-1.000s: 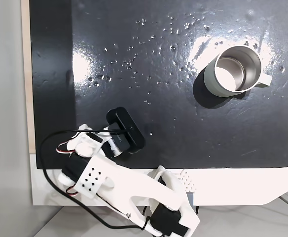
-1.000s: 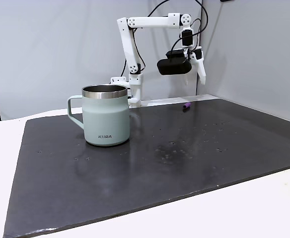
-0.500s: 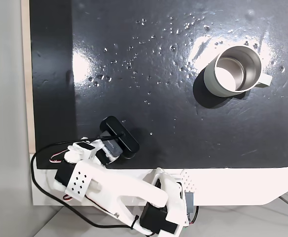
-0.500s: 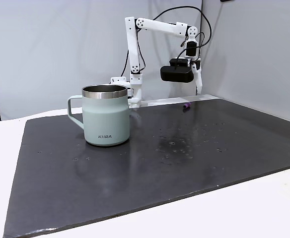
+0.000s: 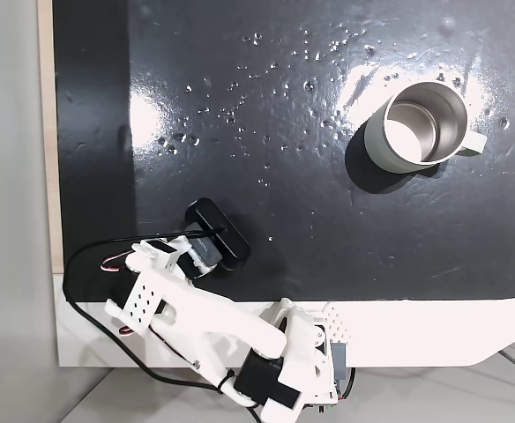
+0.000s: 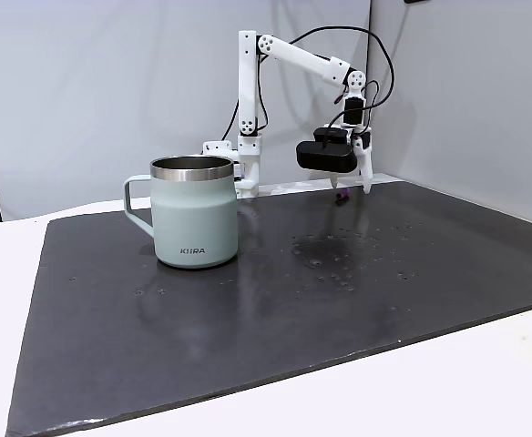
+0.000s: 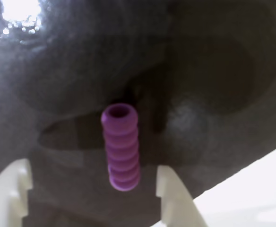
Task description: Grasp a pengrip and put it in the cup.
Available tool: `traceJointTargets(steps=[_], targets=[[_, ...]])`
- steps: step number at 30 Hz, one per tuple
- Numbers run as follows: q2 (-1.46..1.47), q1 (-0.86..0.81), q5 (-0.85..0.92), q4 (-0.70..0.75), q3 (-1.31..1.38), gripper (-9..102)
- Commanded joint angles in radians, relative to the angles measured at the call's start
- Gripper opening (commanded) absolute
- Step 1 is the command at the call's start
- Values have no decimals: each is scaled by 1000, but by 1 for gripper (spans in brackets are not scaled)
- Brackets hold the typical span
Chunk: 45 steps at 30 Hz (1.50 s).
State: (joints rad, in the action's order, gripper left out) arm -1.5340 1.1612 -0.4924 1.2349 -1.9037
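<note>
Gripper position: low over the mat, jaws spread apart, holding nothing. In the wrist view the two white fingertips enter from the bottom edge, one at lower left and one at lower centre-right, with the pengrip lying between them. It touches neither tip, and its open end points toward the top of the frame.

Step in hand: final approach before the grasp. Judged from the framing, the next move calls for a little more descent, then closing the jaws squarely across the ribbed body so that it does not roll or squirt out.

In a fixed view from the side, the gripper hangs just above the pengrip at upper right of centre, on the far part of the dark mat. The cup stands well apart at centre left, upright, handle to the left. In a fixed view from above, the cup sits at upper right and the arm at lower left.
</note>
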Motion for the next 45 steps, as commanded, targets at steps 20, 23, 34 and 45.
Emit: traceJointTargets(steps=[20, 23, 34, 45], targets=[[35, 12, 15, -101, -80, 13], [40, 9, 38, -104, -80, 6], [-12, -66, 92, -83, -78, 0], [-193, -397, 258, 80, -15, 0]])
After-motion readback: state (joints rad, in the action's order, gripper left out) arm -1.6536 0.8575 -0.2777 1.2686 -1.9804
